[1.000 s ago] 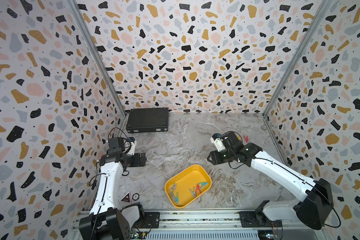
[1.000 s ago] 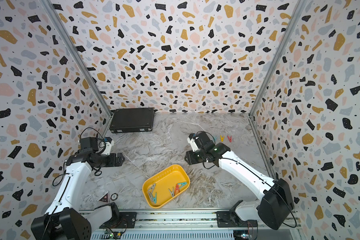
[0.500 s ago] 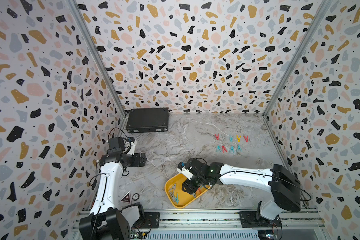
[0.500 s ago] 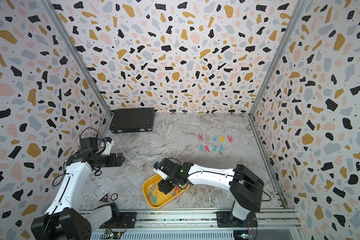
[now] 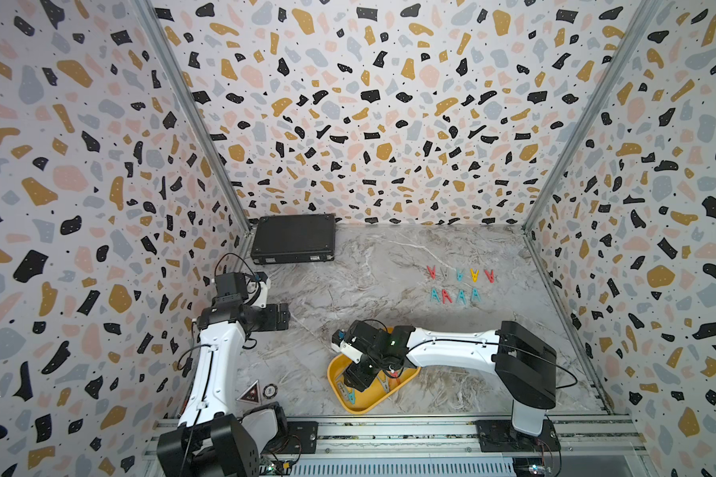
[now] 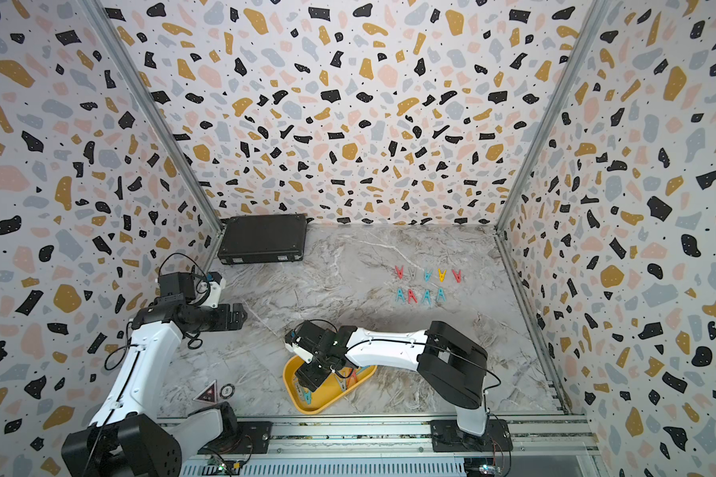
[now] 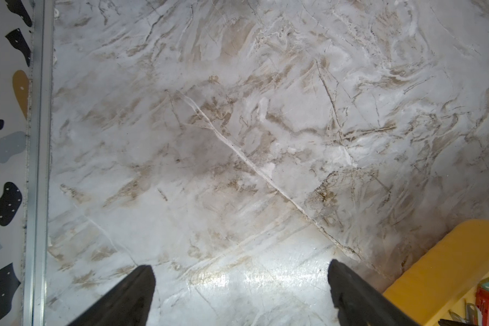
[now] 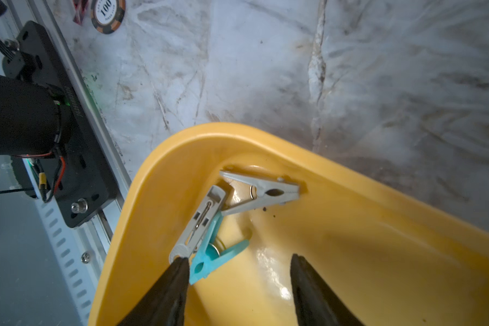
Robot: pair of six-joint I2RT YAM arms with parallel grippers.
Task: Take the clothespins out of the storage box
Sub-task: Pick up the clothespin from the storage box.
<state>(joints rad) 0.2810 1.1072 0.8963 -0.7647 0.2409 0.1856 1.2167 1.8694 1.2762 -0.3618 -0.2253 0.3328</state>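
Yellow storage box (image 8: 181, 135), desk (image 5: 348, 289) front: two grey clothespins (image 8: 266, 192) and one teal clothespin (image 8: 209, 259) in one corner, right fingers (image 8: 164, 296) spread, empty, inside; nine clothespins (image 5: 446, 296) in two desk rows; left fingers (image 7: 124, 296) spread, empty.

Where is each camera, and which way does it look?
Both top views: high at the front, looking down on the table, laid-out clothespins and storage box; left arm and right arm show.
Left wrist: on the left arm, facing down at marble table; its open jaws show.
Right wrist: on the right arm, facing into the storage box at grey and teal clothespins; its open jaws show.
Shared: every view shows the storage box.
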